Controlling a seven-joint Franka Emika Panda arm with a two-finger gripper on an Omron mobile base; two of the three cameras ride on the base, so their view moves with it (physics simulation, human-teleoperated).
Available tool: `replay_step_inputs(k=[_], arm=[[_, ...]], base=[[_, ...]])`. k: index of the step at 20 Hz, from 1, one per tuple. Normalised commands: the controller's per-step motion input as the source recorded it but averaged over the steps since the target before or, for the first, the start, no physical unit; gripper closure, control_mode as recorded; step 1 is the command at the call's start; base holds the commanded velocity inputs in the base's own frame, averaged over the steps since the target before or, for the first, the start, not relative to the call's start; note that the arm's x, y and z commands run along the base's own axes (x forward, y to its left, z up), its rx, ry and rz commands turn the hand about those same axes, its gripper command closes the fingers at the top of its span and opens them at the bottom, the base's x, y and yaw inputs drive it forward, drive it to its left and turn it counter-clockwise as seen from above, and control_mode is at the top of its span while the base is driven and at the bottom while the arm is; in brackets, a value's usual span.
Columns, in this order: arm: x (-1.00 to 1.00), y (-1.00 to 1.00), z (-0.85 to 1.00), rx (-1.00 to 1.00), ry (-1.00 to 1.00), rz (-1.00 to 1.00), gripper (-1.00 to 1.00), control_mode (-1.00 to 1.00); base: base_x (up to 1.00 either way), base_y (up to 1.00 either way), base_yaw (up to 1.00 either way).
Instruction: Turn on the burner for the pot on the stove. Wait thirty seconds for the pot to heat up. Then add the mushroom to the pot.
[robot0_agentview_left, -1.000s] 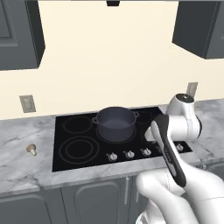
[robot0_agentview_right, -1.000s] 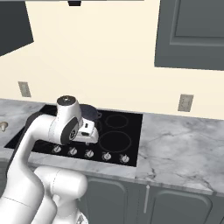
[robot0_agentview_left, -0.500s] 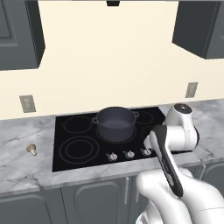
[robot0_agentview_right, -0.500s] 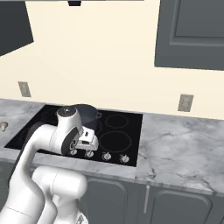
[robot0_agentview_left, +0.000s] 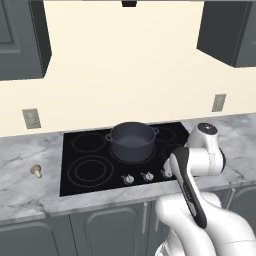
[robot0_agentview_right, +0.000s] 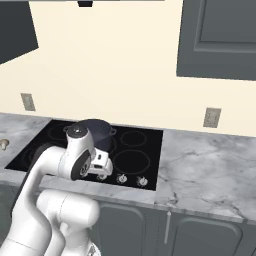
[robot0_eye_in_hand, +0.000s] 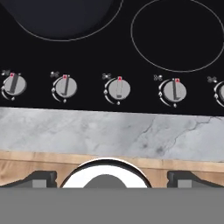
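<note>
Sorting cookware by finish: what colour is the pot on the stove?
Dark blue-grey, seen best in the left base view: the pot.

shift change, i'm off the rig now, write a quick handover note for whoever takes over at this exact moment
Gripper: open, empty, hanging over the front edge of the counter and facing the knob row.
Pot: on the stove, mid-back, nothing seen in it from the left base view.
Mushroom: lying on the marble counter left of the stove, untouched.
Done: arm brought to the knobs. No ring glows red, so the burner looks off.
Left: turn the pot's knob, wait for the pot to heat, then fetch the mushroom and drop it in the pot.
</note>
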Motion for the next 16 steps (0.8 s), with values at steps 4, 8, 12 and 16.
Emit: replay_step_inputs(k=[4,8,12,16], arm=[[0.10,0.00,-0.16,0.00,0.00,0.00,-1.00,-1.00],[0.15,0.00,-0.16,0.00,0.00,0.00,-1.00,-1.00],[0.18,0.00,-0.13,0.00,0.00,0.00,-1.00,-1.00],[0.19,0.00,-0.13,0.00,0.00,0.00,-1.00,-1.00]], base=[[0.00,0.00,0.00],[0.00,0.00,0.00],[0.00,0.00,0.00],[0.00,0.00,0.00]])
